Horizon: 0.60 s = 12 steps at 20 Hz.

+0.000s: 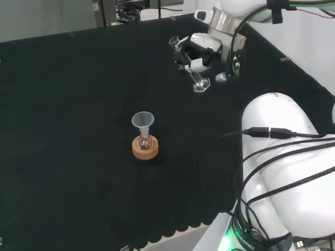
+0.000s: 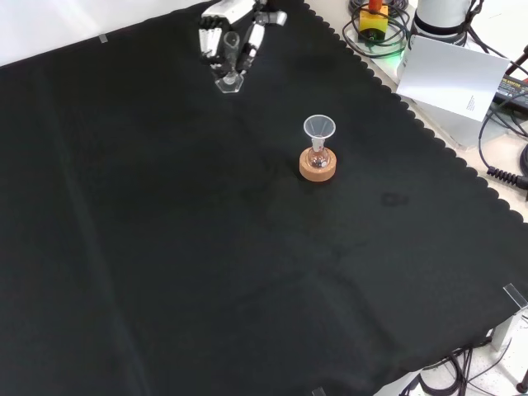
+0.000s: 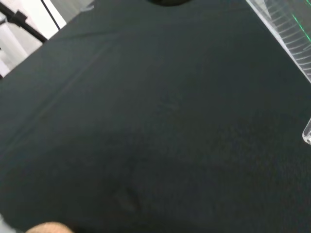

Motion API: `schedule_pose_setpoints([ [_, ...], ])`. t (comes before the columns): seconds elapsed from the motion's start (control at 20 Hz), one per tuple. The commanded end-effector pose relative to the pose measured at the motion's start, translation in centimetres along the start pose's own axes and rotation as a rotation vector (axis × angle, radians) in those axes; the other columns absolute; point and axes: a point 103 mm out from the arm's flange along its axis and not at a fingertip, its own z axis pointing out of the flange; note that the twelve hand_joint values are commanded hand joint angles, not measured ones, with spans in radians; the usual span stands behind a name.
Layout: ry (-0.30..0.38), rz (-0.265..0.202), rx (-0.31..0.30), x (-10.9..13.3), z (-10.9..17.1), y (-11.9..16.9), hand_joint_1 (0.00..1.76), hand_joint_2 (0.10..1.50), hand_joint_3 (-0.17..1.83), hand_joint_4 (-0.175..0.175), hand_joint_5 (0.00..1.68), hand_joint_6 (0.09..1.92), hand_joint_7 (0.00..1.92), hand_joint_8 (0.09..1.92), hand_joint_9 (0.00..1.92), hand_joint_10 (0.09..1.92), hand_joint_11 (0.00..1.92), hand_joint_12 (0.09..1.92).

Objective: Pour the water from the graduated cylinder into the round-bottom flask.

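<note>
A small round-bottom flask [image 1: 145, 142] [image 2: 318, 160] sits on a cork ring [image 1: 146, 151] [image 2: 318, 172] mid-cloth, with a clear funnel [image 1: 142, 121] [image 2: 319, 128] in its neck. The clear graduated cylinder [image 1: 200, 82] [image 2: 229, 76] is well to the right of the flask in the head view, and its hexagonal foot is well above the cloth. The hand [image 1: 196, 55] [image 2: 228, 37] is at its tube, with fingers and thumb curled round it. In the wrist view the cylinder's marked wall [image 3: 290, 35] shows close by. I cannot see a water level.
The arm's white links [image 1: 277, 151] rise at the head view's right. In the front view, a white card [image 2: 454, 78] and cables [image 2: 503, 140] lie beyond the cloth's scalloped edge at the right. Bare black cloth [image 2: 206, 247] lies between cylinder and flask.
</note>
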Motion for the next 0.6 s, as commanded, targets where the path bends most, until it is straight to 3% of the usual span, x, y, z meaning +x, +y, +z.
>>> schedule_pose_setpoints([
  [0.05, -0.086, 0.043, 0.140, 3.0, 0.6, -4.7, 1.11, 1.21, 0.05, -0.175, 0.77, 1.32, 0.92, 0.71, 1.26, 0.27, 1.15, 0.81],
  [0.6, -0.258, 0.051, 0.403, 5.8, 3.8, -7.1, 1.11, 1.21, 0.04, -0.175, 0.77, 1.32, 0.93, 0.71, 1.27, 0.27, 1.15, 0.81],
])
